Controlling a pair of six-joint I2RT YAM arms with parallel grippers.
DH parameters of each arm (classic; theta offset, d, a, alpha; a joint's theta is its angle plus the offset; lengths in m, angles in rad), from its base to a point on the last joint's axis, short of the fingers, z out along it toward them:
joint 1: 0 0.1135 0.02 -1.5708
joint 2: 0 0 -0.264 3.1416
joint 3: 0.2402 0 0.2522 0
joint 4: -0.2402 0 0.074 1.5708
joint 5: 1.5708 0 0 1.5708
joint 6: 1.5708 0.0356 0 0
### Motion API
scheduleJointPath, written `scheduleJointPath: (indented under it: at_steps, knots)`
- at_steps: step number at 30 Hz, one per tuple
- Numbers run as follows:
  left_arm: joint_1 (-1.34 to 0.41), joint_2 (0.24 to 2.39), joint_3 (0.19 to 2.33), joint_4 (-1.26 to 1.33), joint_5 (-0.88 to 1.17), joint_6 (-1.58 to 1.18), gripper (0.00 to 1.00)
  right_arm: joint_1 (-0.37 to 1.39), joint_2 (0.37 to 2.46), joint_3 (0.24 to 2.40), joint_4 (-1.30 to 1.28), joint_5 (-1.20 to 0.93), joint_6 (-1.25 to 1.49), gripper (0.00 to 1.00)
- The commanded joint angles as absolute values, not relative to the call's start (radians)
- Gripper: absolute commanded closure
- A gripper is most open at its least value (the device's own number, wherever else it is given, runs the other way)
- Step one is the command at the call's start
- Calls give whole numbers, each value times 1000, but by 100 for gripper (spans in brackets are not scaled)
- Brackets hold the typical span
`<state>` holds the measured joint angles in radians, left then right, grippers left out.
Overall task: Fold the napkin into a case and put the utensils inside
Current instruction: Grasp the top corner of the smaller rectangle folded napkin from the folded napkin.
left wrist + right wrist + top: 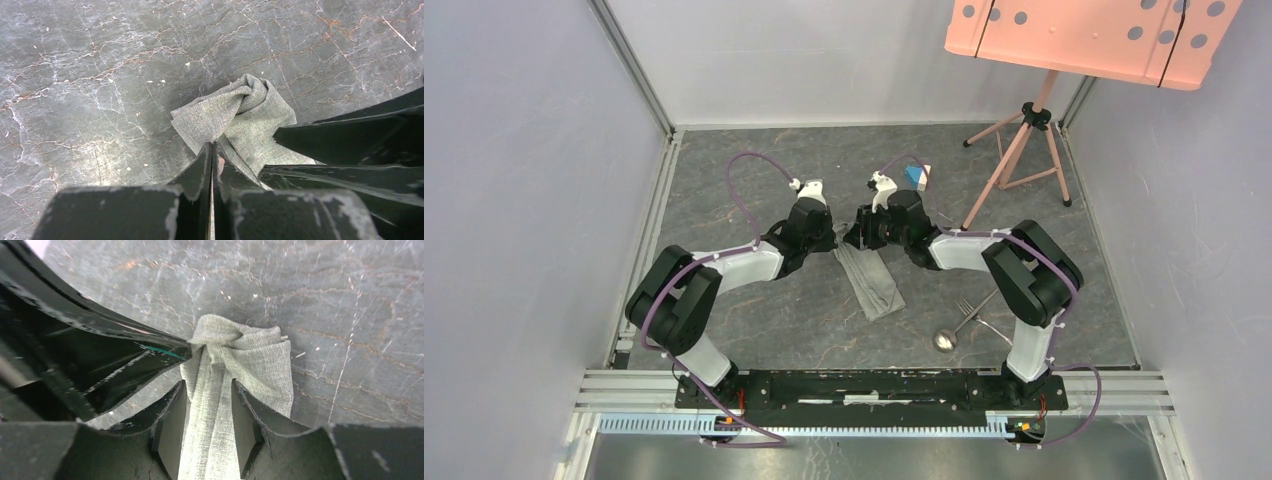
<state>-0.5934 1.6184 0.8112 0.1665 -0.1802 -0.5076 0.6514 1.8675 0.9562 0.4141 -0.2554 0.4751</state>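
The napkin (876,282) lies as a narrow light grey strip in the middle of the table, its far end bunched up (240,112). My left gripper (212,146) is shut, its tips pinching that bunched end of the napkin (235,347). My right gripper (209,386) faces it from the other side with its jaws open, one on each side of the strip, which runs between them. In the top view the left gripper (837,243) and the right gripper (855,238) nearly meet over the napkin's far end. The utensils, a fork (973,305) and a spoon (947,339), lie to the right, near the right arm's base.
A small blue and white block (916,177) sits behind the right gripper. A pink tripod stand (1024,140) with a perforated pink tray (1089,35) occupies the back right. Metal rails (649,215) edge the dark marbled table (754,320).
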Motion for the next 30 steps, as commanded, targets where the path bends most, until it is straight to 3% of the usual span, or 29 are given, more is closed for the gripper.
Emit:
scheduleJointPath:
  at_steps: [1, 8, 14, 17, 20, 23, 27, 30]
  knots:
    - [-592, 1585, 811, 206, -181, -539, 98, 634, 1821, 922, 539, -318, 486, 56]
    - [-592, 1586, 824, 207, -155, -539, 98, 633, 1922, 996, 545, -323, 511, 86]
    - [-595, 1610, 840, 204, -107, -569, 98, 650, 2035, 1094, 543, -302, 564, 92]
    - [-593, 1641, 860, 206, -82, -595, 98, 662, 2114, 1162, 514, -320, 591, 90]
    - [-589, 1669, 880, 187, -63, -616, 98, 659, 2050, 1126, 501, -317, 570, 86]
    - [-585, 1667, 882, 182, -35, -614, 97, 648, 1931, 1052, 478, -317, 534, 73]
    - [-578, 1612, 881, 150, 7, -614, 84, 647, 1806, 975, 406, -313, 445, 64]
    - [-564, 1543, 857, 134, 31, -641, 67, 647, 1749, 938, 336, -261, 365, 62]
